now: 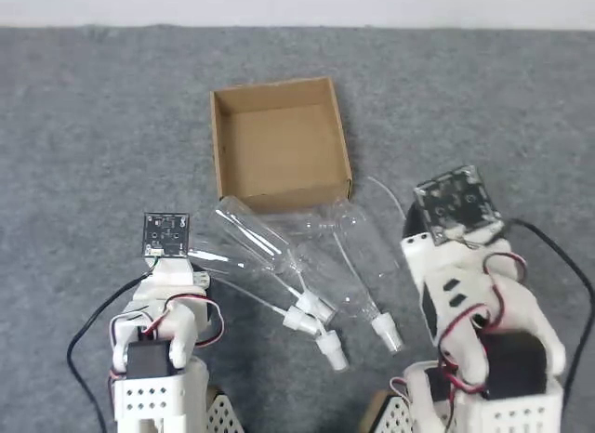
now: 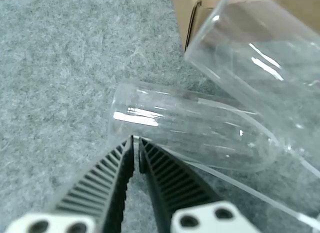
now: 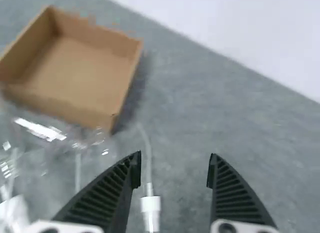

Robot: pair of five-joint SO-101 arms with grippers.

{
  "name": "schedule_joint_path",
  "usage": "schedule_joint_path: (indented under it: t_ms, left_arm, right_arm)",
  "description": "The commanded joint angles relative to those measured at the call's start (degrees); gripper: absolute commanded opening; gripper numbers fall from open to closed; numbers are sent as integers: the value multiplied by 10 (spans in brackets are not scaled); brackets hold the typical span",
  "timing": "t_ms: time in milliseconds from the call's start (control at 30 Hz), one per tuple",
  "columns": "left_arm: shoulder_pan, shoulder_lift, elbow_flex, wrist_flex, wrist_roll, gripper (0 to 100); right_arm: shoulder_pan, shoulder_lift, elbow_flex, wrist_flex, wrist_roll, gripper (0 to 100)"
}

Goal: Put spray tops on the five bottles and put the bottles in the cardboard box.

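Lying below the partly open right fingers (image 3: 110,193), a spray top (image 3: 150,205) points its tube toward the box (image 3: 55,100); left fingers (image 2: 107,185) are closed.

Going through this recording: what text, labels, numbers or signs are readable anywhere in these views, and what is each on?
None can be read.
The cardboard box has plain walls.
The clear bottles carry no labels.
The white spray tops are unmarked.
The circuit boards on the arms' wrists may bear tiny markings, but they are too small to read.
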Motion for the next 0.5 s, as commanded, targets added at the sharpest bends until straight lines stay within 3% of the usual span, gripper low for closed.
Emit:
schedule_joint_path:
  t_ms: [0,467]
  left_arm:
    - [0,-8,-8,2,0,13]
    - [0,-8,-8,2,0,13]
  right_arm:
    - [-40,66,-46,10,-7,184]
    - [-91,279,-87,-11,-28,145]
